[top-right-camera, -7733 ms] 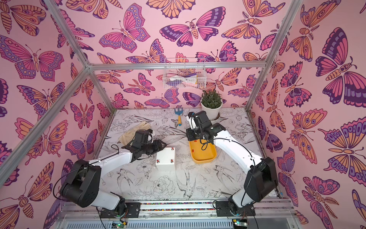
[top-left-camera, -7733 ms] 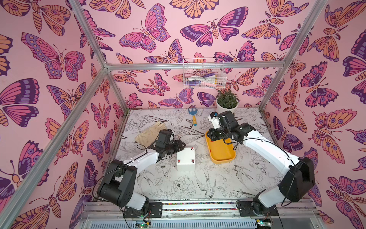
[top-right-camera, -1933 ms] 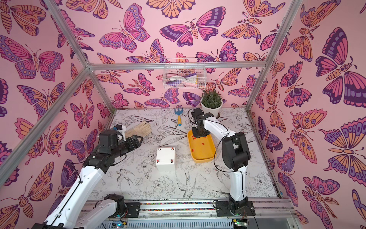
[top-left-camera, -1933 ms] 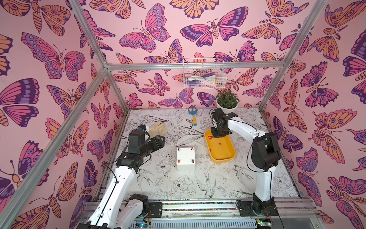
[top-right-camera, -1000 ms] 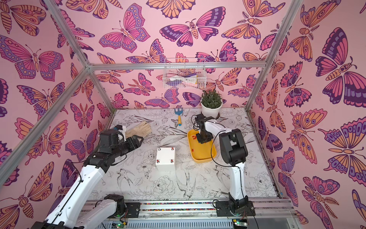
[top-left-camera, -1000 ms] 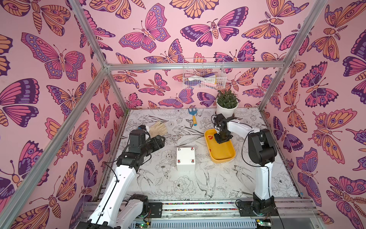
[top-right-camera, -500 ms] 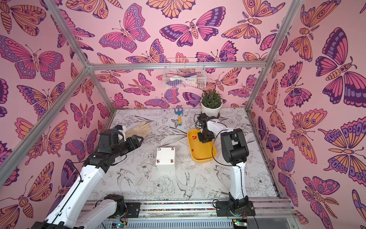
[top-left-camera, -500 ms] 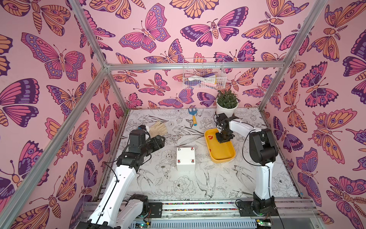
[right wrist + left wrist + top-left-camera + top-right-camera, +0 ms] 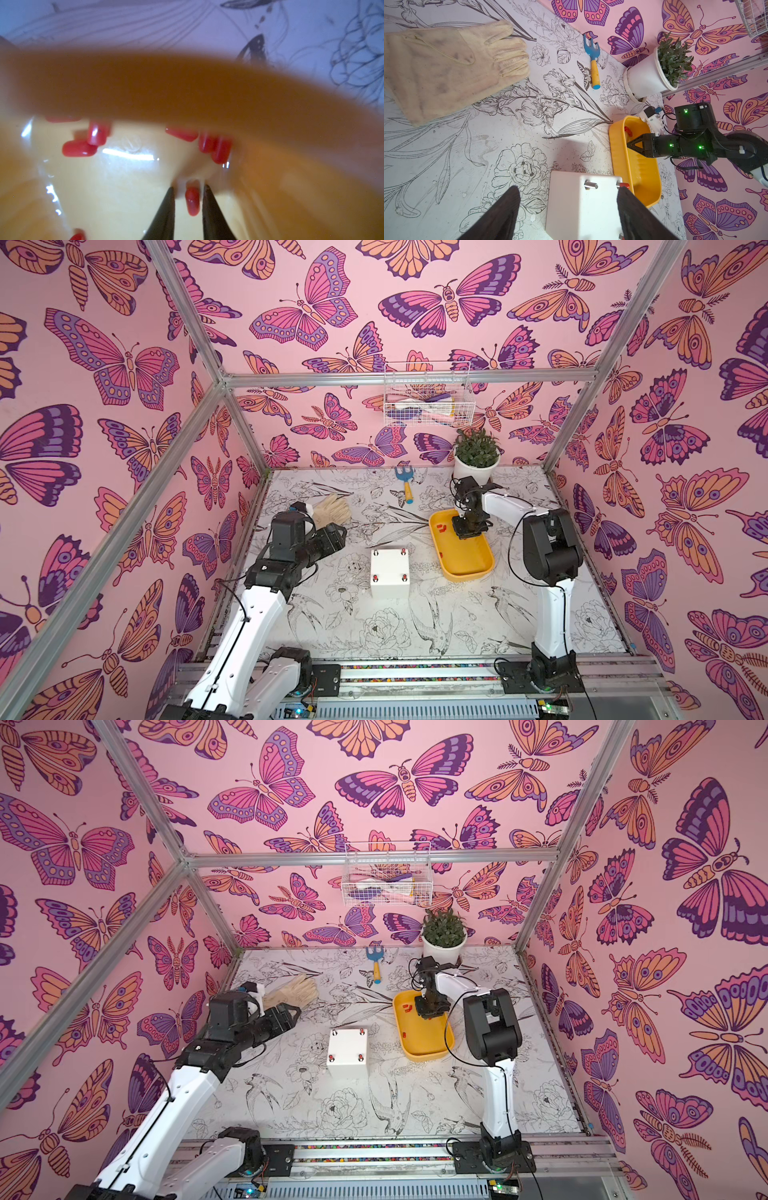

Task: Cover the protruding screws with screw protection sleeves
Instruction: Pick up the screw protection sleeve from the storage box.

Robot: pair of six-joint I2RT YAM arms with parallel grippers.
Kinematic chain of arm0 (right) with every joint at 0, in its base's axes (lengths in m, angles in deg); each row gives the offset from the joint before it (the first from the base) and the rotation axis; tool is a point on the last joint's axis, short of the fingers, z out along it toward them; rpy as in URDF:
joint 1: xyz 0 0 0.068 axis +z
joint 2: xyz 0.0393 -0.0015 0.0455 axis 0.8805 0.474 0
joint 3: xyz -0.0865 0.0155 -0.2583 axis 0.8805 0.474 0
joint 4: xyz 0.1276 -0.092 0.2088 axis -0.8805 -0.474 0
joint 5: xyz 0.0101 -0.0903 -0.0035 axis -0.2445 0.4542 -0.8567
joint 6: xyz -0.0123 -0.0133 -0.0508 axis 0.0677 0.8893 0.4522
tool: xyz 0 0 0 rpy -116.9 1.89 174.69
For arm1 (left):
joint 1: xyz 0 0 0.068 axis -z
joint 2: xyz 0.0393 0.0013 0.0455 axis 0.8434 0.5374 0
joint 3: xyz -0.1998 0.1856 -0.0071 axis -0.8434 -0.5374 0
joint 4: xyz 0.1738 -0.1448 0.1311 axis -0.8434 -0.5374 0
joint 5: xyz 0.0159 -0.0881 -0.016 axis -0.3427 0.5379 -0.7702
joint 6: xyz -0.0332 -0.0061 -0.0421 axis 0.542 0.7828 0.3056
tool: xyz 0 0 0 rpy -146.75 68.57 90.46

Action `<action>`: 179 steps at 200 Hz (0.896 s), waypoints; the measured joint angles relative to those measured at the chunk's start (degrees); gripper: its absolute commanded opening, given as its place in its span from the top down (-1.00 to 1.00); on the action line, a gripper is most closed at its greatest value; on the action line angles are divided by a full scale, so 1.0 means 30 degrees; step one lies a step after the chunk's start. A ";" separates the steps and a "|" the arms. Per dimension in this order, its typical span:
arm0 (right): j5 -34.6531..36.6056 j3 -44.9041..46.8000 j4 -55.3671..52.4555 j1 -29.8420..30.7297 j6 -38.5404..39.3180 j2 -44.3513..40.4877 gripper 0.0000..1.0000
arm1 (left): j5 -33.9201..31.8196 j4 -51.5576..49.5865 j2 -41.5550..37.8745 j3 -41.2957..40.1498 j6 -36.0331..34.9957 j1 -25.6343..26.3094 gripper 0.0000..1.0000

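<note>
A white box (image 9: 390, 572) stands mid-table. Of the protruding screws, the far-left one (image 9: 590, 185) is bare silver; the other three (image 9: 402, 551) wear red caps. My right gripper (image 9: 188, 187) reaches down into the far end of the yellow tray (image 9: 465, 576). Its jaws stand narrowly apart on either side of one red screw protection sleeve (image 9: 192, 201), with thin gaps showing. Several more sleeves (image 9: 97, 135) lie loose nearby. My left gripper (image 9: 338, 533) hovers open and empty, left of and beyond the box.
A beige glove (image 9: 332, 508) lies behind my left gripper. A blue hand rake (image 9: 405, 485) and a potted plant (image 9: 476, 458) sit at the back. A wire basket (image 9: 426, 400) hangs on the back wall.
My right gripper has dropped to the tray floor at its far end and its jaws now stand around one sleeve. The left arm, drawn back from the box earlier, has stayed still.
</note>
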State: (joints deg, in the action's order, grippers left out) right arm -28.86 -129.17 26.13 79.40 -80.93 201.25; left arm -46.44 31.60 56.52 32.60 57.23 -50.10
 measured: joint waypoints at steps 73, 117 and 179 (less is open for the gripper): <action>-0.0204 -0.0233 0.0277 -0.0277 -0.0233 0.0175 0.55 | -0.0007 0.0000 0.0087 0.0029 0.0007 0.0000 -0.52; -0.0357 -0.0284 0.0328 -0.0284 -0.0299 0.0204 0.56 | -0.0087 0.0000 0.0102 0.0029 0.0051 0.0000 -0.52; -0.0423 -0.0299 0.0328 -0.0284 -0.0350 0.0219 0.57 | -0.0146 0.0000 0.0102 0.0029 0.0051 0.0000 -0.52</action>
State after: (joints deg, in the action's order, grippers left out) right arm -30.13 -130.06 27.11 78.54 -81.98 201.91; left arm -46.87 31.60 56.82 32.69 57.39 -50.10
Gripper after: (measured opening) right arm 0.217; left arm 0.761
